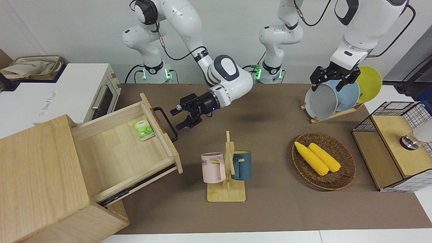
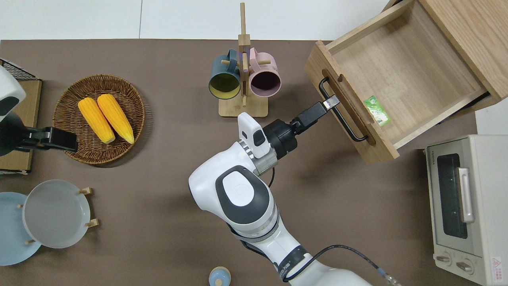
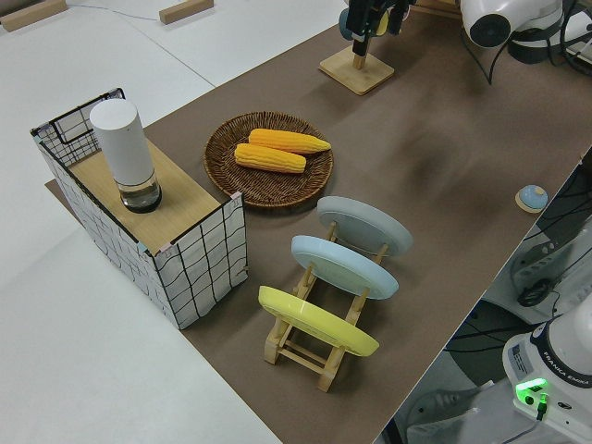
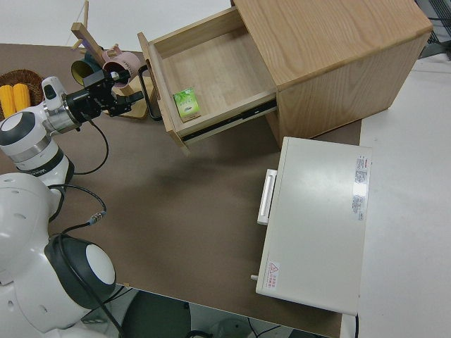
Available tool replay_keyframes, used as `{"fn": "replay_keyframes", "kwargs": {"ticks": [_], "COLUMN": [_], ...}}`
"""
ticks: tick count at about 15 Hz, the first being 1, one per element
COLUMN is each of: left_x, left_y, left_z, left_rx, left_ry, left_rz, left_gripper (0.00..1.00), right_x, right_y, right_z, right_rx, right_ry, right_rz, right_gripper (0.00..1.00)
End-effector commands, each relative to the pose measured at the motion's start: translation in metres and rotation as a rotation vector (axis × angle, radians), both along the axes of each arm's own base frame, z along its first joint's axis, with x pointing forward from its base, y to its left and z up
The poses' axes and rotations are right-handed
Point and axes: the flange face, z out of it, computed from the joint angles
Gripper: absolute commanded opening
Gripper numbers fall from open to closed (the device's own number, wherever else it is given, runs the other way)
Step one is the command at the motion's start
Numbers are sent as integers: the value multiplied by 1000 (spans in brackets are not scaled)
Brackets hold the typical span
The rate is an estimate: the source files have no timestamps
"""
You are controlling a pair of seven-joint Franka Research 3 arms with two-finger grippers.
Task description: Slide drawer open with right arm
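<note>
Your wide light-wood drawer (image 1: 125, 148) stands pulled well out of its pale wooden box (image 1: 40, 182), so the right tool (image 1: 179, 118) hangs just clear of the black bar handle (image 1: 166, 123), fingers apart, gripping nothing. The left arm is parked.

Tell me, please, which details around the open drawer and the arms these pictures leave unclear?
- Green packet in the drawer: its print is too small in every view.
- Wooden box: cut off by the front and overhead edges.
</note>
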Motion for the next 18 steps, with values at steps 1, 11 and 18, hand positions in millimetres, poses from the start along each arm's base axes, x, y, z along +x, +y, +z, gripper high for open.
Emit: {"fn": "replay_keyframes", "kwargs": {"ticks": [1, 11, 18], "left_x": [2, 2, 2], "left_y": [1, 1, 1], "left_z": [3, 4, 4], "left_rx": [16, 16, 16], "left_ry": [6, 5, 5], "left_rz": [-12, -12, -12], "left_gripper": [993, 993, 993], "right_x": [-17, -35, -31], "right_y": [35, 12, -78], "right_z": [18, 148, 222], "right_rx": [138, 687, 1029], "right_ry": [10, 88, 169], "right_rz": [-17, -151, -276], "right_gripper": [981, 981, 981]}}
